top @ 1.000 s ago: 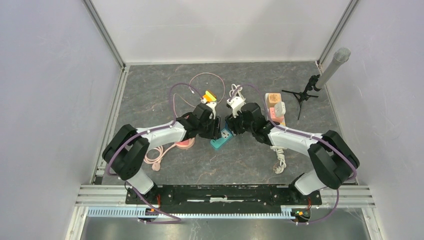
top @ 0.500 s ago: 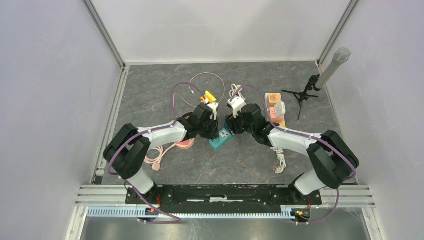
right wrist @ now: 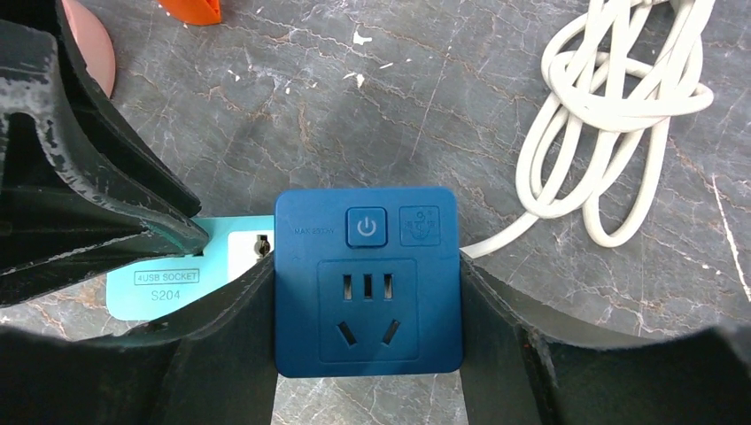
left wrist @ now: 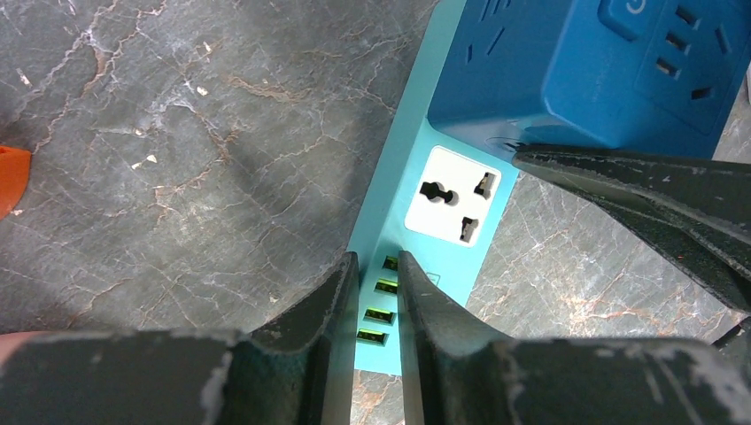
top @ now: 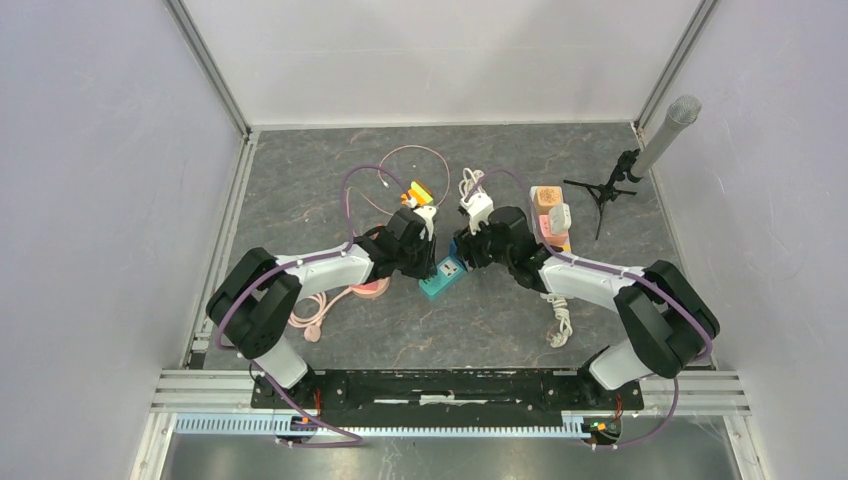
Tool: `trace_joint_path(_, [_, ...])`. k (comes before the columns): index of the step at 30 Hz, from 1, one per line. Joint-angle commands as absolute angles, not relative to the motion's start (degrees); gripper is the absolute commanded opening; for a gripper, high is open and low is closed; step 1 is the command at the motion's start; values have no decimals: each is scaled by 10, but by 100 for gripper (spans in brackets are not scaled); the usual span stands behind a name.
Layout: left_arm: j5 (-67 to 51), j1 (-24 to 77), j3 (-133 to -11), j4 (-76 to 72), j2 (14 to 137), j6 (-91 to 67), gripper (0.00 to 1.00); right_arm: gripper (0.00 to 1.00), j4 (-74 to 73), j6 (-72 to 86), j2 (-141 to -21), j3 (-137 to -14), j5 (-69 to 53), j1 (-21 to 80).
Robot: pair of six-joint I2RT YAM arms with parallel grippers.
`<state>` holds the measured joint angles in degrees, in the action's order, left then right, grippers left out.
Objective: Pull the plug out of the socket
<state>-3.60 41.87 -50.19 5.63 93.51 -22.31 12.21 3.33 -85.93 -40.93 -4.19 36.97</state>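
A teal socket strip [top: 438, 283] with a white socket face [left wrist: 453, 196] and several USB ports lies on the grey floor; it also shows in the left wrist view [left wrist: 383, 226] and the right wrist view [right wrist: 159, 292]. My left gripper [top: 431, 262] [left wrist: 376, 258] is shut, its tips down on the strip's USB end. My right gripper [top: 466, 250] [right wrist: 366, 266] is shut on the blue plug block [right wrist: 367, 283] by its two sides. The blue plug block [left wrist: 602, 62] hangs over the strip's far end, and the white socket face beside it is bare.
A coiled white cable [right wrist: 620, 115] lies just beyond the plug. A pink disc [top: 372, 288], pink cable [top: 315, 315], orange piece [top: 420, 190], stacked blocks [top: 550, 215], another white cable [top: 560, 322] and a microphone stand [top: 640, 160] surround the spot.
My right gripper still holds the blue plug beside the strip's white socket. My left gripper has stayed on the strip.
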Motion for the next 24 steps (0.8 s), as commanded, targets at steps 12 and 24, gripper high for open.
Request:
trace_joint_path(12, [-24, 420, -469, 134, 975, -194, 29, 0, 190, 35, -813, -438, -114, 366])
trace_joint_path(24, [-13, 420, -470, 140, 988, -197, 30, 0, 102, -55, -833, -490, -9, 399])
